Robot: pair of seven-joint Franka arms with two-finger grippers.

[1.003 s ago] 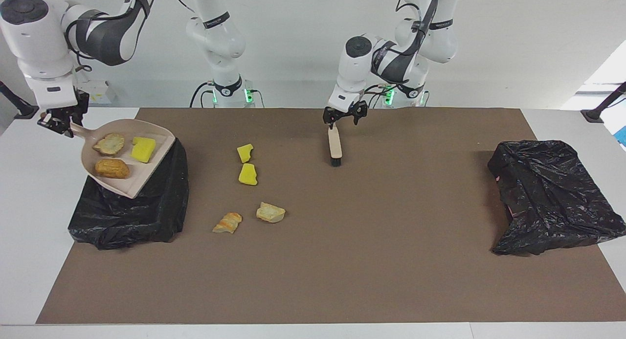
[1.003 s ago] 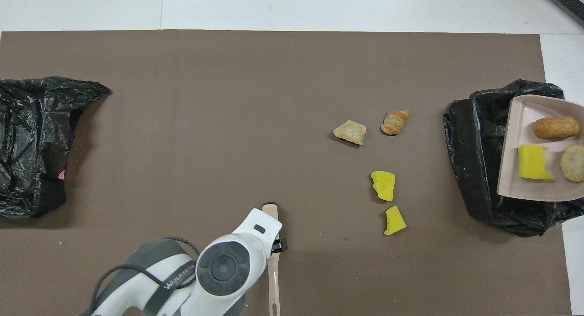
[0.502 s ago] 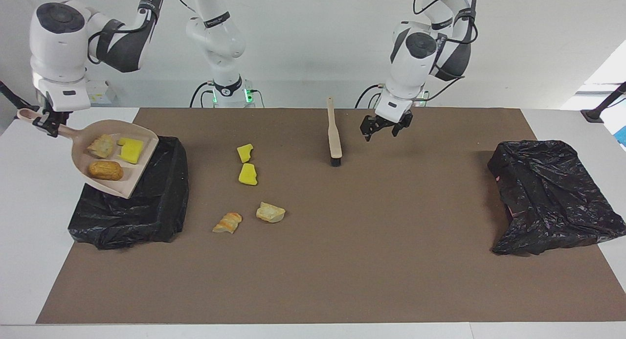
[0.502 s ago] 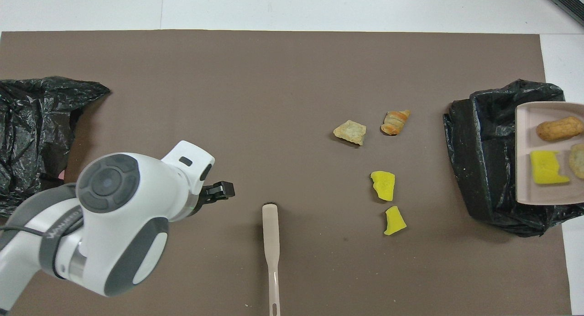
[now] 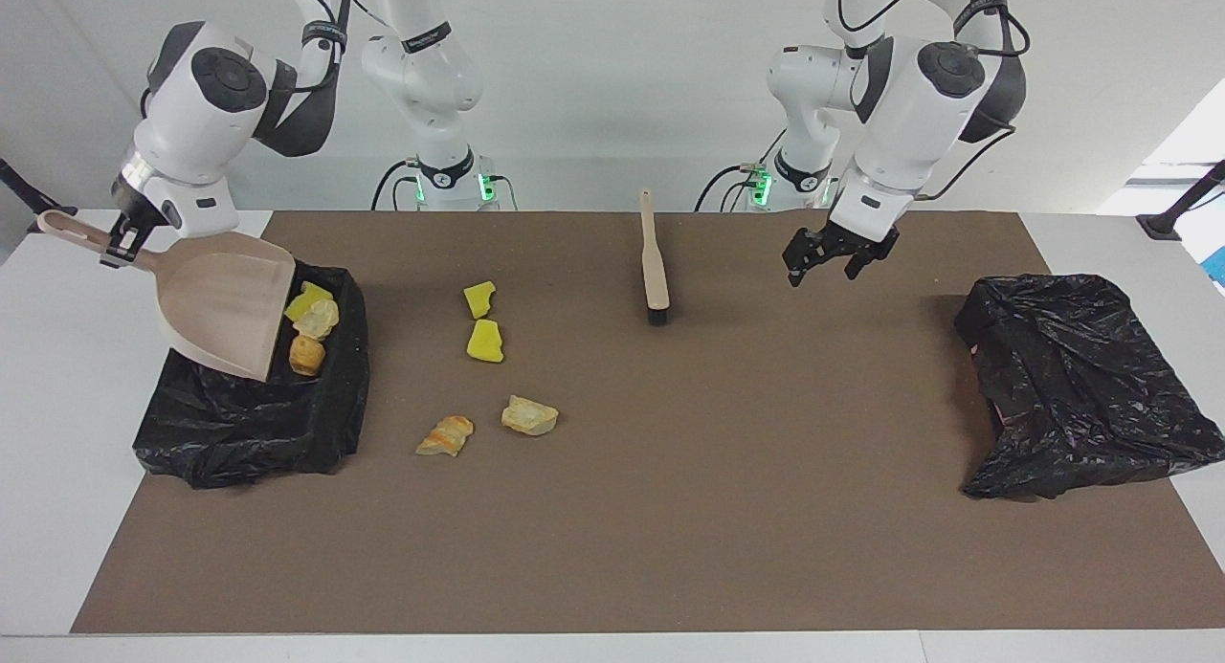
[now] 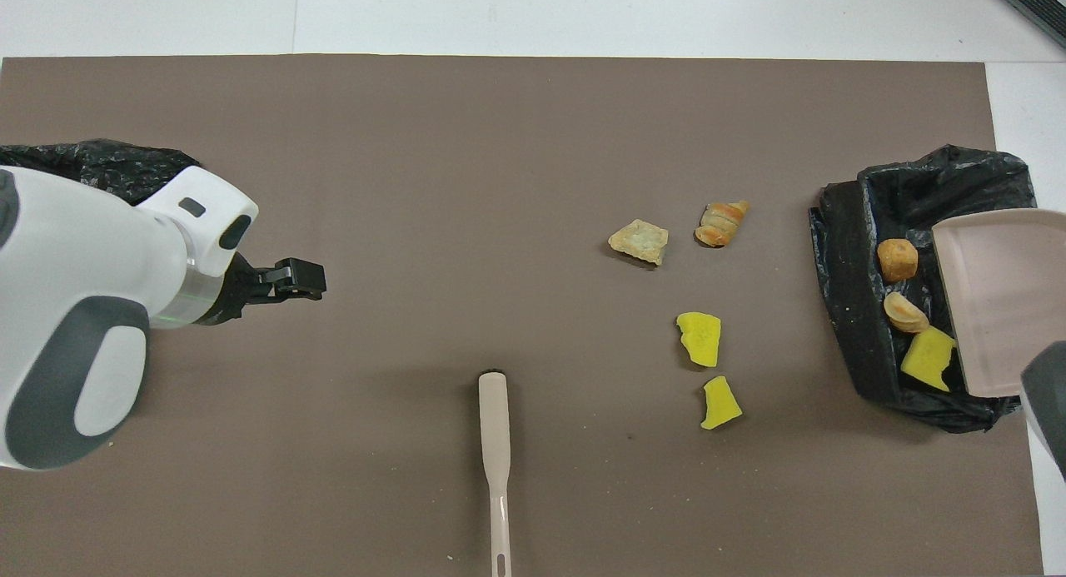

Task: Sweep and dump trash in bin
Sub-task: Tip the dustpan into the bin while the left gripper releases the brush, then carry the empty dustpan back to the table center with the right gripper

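Tipping from dustpan [image 5: 225,304], trash [image 5: 308,330] enters bin [image 5: 254,424].

Counted: three yellow sponge chunks [image 5: 484,341], one at the dustpan [image 5: 228,304] lip; four bread lumps [image 5: 529,415], two at that lip; two black bin bags [image 5: 1081,381]; one dustpan; one brush [image 5: 655,266].
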